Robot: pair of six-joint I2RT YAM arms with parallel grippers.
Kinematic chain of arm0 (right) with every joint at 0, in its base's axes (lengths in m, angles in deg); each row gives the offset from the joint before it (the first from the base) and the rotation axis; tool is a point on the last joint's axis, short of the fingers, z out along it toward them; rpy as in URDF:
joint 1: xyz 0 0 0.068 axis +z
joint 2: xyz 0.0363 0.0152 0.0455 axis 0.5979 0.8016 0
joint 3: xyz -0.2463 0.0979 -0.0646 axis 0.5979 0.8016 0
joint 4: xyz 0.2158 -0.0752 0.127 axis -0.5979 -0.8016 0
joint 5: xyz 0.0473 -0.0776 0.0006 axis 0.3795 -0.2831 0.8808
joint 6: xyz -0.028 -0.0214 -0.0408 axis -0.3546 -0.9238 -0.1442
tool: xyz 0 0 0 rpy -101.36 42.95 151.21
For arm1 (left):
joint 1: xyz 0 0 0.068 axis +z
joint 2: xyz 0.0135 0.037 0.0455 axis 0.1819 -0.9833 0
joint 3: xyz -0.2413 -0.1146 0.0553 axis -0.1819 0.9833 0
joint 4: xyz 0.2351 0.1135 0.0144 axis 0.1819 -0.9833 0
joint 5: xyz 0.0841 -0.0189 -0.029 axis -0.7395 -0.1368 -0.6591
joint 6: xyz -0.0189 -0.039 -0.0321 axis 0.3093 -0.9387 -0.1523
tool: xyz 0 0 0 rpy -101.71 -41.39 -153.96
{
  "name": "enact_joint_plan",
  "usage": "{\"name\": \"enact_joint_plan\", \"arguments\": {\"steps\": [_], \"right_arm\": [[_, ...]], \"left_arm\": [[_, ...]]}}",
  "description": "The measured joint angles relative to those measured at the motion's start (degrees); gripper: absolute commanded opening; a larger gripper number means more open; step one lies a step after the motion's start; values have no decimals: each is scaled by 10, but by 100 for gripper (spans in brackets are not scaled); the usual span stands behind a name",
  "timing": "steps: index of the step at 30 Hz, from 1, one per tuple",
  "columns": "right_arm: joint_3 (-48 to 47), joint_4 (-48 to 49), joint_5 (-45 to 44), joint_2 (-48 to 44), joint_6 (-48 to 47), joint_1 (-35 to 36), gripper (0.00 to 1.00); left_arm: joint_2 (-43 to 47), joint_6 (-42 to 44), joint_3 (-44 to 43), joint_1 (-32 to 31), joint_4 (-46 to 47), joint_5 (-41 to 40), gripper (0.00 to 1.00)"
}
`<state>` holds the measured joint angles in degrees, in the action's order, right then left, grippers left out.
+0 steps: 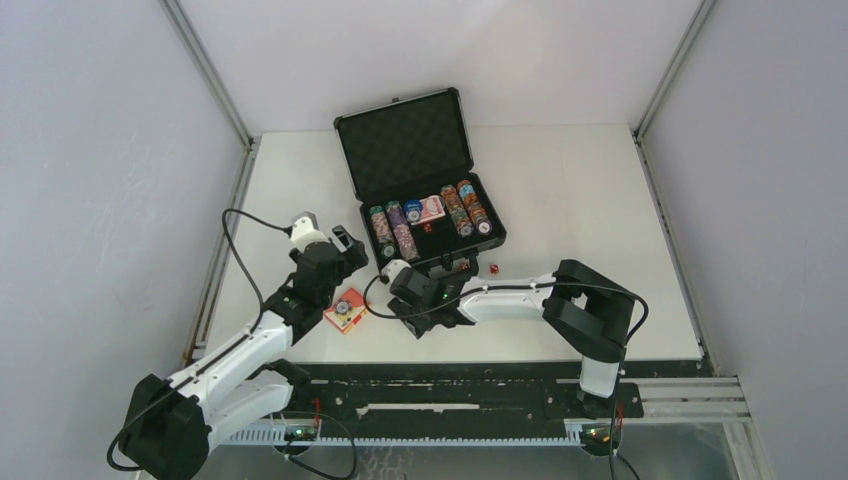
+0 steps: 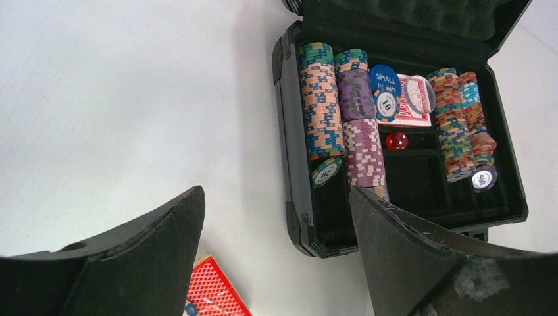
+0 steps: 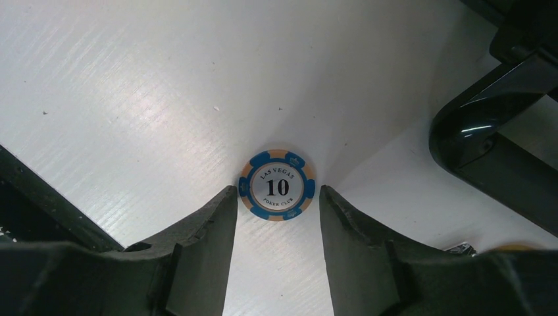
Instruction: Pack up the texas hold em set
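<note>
The black briefcase point(image 1: 420, 150) lies open at the table's middle back, its lid up. Its foam tray point(image 2: 293, 151) holds rows of multicoloured chips point(image 2: 321, 105), a red card box point(image 2: 414, 115), a blue dealer button point(image 2: 385, 78) and a red die point(image 2: 396, 141). A blue and tan "10" chip point(image 3: 277, 184) lies flat on the table. My right gripper point(image 3: 276, 192) is open, one fingertip on each side of the chip without touching it. My left gripper point(image 2: 276, 192) is open and empty above the table, left of the case. A second red card box point(image 2: 210, 289) lies below it.
A loose red die point(image 1: 493, 268) sits on the table in front of the case. The case's glossy black handle is close to my right gripper's right side. The second red card box point(image 1: 345, 310) lies between the two arms. Grey walls enclose the table.
</note>
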<state>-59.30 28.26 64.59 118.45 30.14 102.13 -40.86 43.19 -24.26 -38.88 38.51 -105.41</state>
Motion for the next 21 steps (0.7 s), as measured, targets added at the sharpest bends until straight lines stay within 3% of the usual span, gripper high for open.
{"name": "enact_joint_plan", "arguments": {"steps": [6,13,21], "right_arm": [[-1,1,-7,2,5,3,51],[-9,4,-12,10,11,4,55],[-10,5,-13,10,12,5,50]], "left_arm": [[0,0,0,0,0,1,85],[0,0,0,0,0,2,85],[0,0,0,0,0,3,85]]}}
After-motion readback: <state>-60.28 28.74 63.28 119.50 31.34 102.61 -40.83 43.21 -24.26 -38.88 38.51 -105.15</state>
